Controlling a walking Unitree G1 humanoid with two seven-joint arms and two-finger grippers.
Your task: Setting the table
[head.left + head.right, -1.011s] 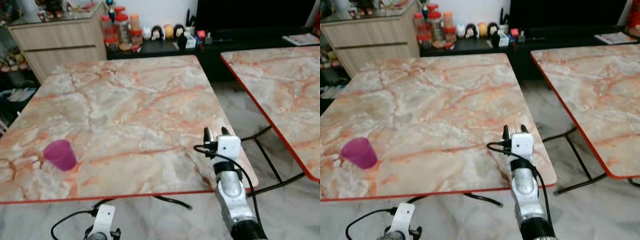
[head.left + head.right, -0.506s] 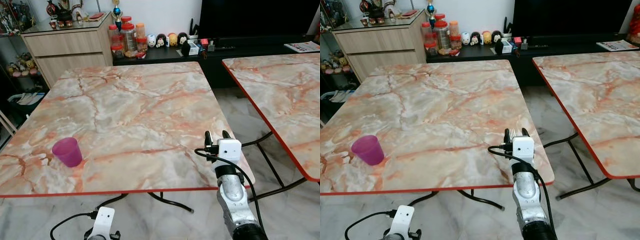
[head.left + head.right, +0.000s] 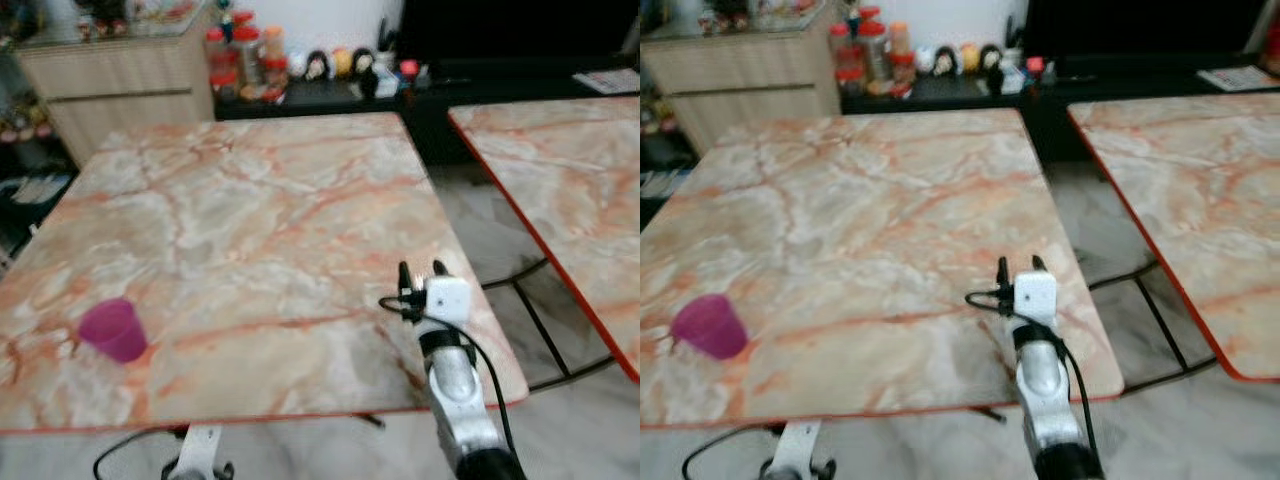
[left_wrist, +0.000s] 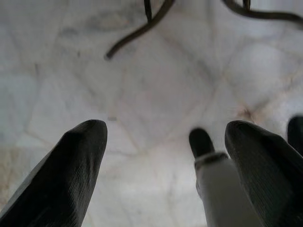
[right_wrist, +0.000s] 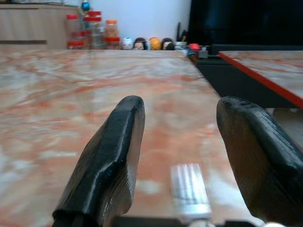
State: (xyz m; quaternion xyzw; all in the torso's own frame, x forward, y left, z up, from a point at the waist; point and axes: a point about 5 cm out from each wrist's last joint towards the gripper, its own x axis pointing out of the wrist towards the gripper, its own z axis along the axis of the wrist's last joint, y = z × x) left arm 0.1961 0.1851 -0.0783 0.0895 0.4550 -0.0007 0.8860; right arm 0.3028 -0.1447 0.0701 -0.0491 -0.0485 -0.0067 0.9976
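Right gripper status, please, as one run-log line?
right gripper: open, empty, over table near edge | left gripper: open, idle | cup: untouched

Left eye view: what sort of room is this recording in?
Probably a home living or dining room: two marble-patterned folding tables, a wooden sideboard, and a low dark shelf with jars and small figurines. A purple cup stands on the nearer table.

Two marble-top tables (image 3: 260, 220), red-edged; pale marble floor (image 3: 480, 240); wooden cabinet (image 3: 120, 85), dark TV bench (image 3: 470, 75) behind
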